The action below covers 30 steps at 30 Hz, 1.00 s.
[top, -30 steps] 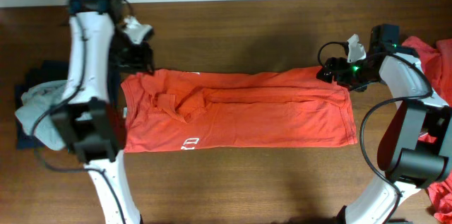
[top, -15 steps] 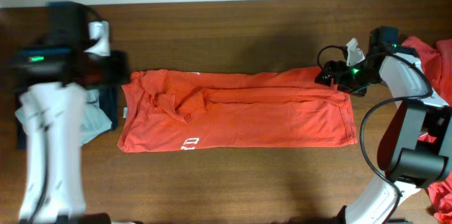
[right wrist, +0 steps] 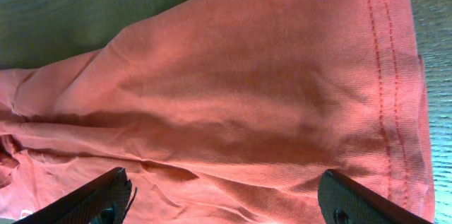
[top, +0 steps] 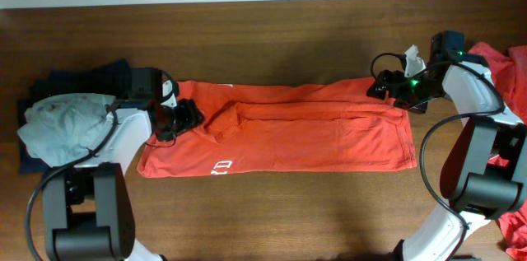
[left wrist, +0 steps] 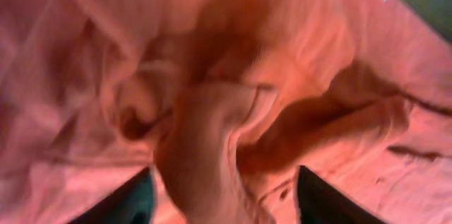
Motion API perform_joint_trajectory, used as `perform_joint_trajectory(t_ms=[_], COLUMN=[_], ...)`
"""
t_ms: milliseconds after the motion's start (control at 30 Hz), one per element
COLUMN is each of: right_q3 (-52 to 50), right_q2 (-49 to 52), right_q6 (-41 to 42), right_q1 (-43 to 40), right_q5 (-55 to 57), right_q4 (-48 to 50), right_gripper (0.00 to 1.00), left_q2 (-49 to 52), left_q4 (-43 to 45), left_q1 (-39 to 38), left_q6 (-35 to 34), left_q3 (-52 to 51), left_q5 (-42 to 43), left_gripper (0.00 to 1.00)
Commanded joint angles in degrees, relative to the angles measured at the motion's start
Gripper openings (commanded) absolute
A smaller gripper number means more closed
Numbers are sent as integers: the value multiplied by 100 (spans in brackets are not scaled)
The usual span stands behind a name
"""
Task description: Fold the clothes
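Bare brown wooden counter [top: 272,212] lies open along top and bottom; heaped pale grey and navy garments [top: 62,125] (left edge) obstruct.

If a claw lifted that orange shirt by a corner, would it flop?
Probably: the shirt lies in soft folds, bunched at one end. Thin cloth, so likely light. Pushed, it would probably wrinkle, not slide.
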Motion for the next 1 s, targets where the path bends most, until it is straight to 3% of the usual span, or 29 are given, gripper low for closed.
perform_joint_trajectory(t_ms=[0, 167, 567, 667, 967], right_q3=[22, 22, 22, 22, 22], right_q2=[-129, -129, -129, -129, -129], right_q6=[9, 11, 11, 9, 7], right_q1=[0, 0, 0, 0, 0], right_q5=[-31, -31, -28, -28, 595], right_q4=[-2, -4, -9, -26, 146], right_gripper=[89, 90, 90, 90, 90], left_q2=[201, 358, 131, 131, 133], left_q4=[251, 219, -199, -267, -629], left_q1=[-24, -20, 643, 704, 704], left_q6=[-157, -153, 216, 398, 450], left_q3=[-48, -46, 490, 490, 490], left_q5=[-83, -105, -83, -131, -1075], left_gripper=[33, 1, 1, 5, 6])
